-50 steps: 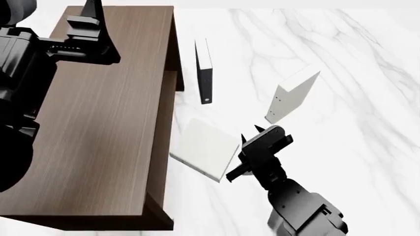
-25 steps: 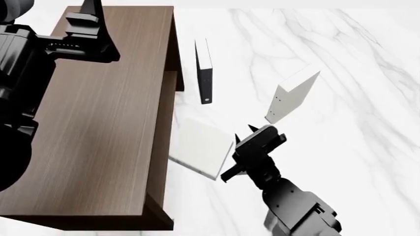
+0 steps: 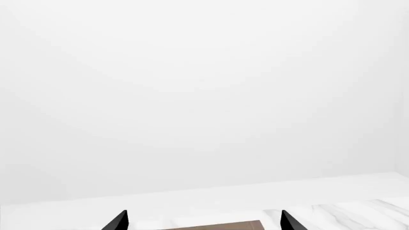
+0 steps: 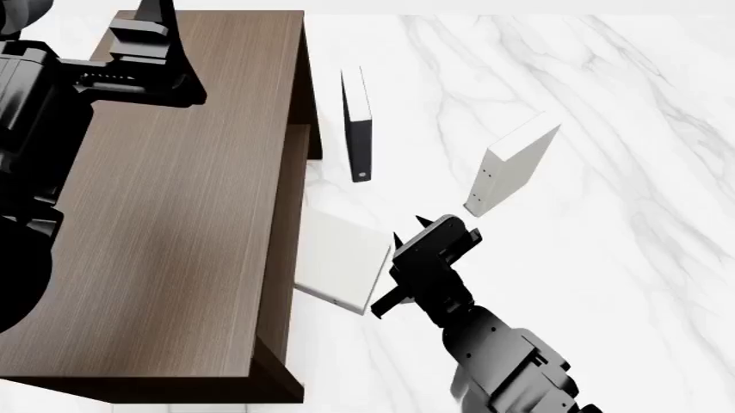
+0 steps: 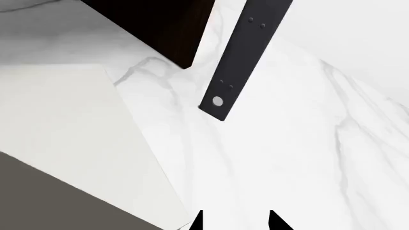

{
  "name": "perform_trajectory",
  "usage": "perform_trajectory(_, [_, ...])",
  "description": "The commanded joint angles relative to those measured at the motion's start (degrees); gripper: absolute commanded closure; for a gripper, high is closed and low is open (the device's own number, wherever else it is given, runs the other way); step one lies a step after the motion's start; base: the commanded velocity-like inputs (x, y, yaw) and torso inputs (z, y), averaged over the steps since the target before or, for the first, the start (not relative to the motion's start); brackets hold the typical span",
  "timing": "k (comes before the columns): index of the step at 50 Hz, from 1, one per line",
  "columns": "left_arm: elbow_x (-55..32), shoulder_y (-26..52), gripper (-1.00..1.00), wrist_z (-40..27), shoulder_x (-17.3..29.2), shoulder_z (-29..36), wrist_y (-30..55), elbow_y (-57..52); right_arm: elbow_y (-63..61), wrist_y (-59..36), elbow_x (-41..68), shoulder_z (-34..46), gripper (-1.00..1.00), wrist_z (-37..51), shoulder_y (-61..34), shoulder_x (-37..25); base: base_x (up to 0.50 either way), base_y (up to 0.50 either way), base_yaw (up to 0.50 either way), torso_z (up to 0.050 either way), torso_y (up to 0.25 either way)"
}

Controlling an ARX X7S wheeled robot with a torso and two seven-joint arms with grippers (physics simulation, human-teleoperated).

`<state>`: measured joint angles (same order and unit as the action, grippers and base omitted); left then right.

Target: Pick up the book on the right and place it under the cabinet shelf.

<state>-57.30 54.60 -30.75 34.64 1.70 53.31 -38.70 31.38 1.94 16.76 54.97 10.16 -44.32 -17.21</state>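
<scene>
The book (image 4: 339, 258) lies flat on the marble, pale and plain, and its left edge slips under the overhang of the dark brown cabinet (image 4: 172, 215). The cabinet shelf is hidden beneath the cabinet's top in the head view. My right gripper (image 4: 446, 229) sits low against the book's right edge. In the right wrist view the book (image 5: 70, 120) lies beside one of the fingertips (image 5: 197, 221); the right gripper (image 5: 235, 223) is narrowly open with bare marble in the gap. My left gripper (image 4: 155, 17) hovers over the cabinet's far end, and the left gripper (image 3: 203, 223) is open and empty.
A black book (image 4: 358, 125) stands on edge near the cabinet's far corner, its spine (image 5: 243, 52) close ahead of the right gripper. A thicker white book with dots (image 4: 511, 168) stands to the right. The marble floor (image 4: 597, 258) stretches rightwards.
My right gripper has moved left toward the cabinet. The book has slid left with it, and its left edge now lies under the cabinet's overhang. The left arm has barely moved.
</scene>
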Motion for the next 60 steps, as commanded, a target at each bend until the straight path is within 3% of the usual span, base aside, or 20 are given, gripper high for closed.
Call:
perform_trajectory(1, [-0.3, -0.3, -1.00, -0.2, 0.5, -0.4, -0.1, -0.3, 6.0, 0.1, 5.7, 6.2, -1.00, -5.0, 1.4, 5.6, 0.00, 0.00, 0.01, -0.010, -0.011])
perform_trajectory(44, [0.5, -2.5, -1.00, 0.5, 1.7, -0.3, -1.9, -0.5, 20.2, 2.6, 4.7, 8.6, -1.00, -6.2, 0.7, 15.8, 0.00, 0.01, 0.01, -0.004, -0.011])
perform_trajectory(60, [0.2, -2.0, -1.00, 0.4, 2.2, -0.3, -1.9, -0.3, 21.0, 3.6, 8.5, 13.9, -1.00, -5.4, -0.8, 17.1, 0.00, 0.01, 0.02, -0.004, -0.012])
